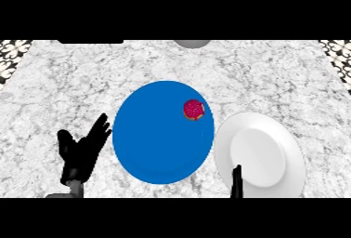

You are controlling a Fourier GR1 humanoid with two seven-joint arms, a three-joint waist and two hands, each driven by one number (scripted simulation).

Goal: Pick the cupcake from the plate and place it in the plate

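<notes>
A small cupcake (pixel 195 109) with dark pink frosting sits on the blue plate (pixel 154 148), near that plate's upper right rim. A white plate (pixel 264 155) lies just to the right of the blue one, their rims almost touching. My left hand (pixel 81 151) rests open to the left of the blue plate, fingers straight and pointing up and to the right, holding nothing. Of my right hand (pixel 237 182) only a thin black finger shows, at the lower edge over the white plate's left rim.
The marble counter stretches around both plates. A dark flat object (pixel 90 41) and a grey round object (pixel 191 43) lie at the far edge. Patterned tiles (pixel 14 58) flank the counter at the far left and right corners.
</notes>
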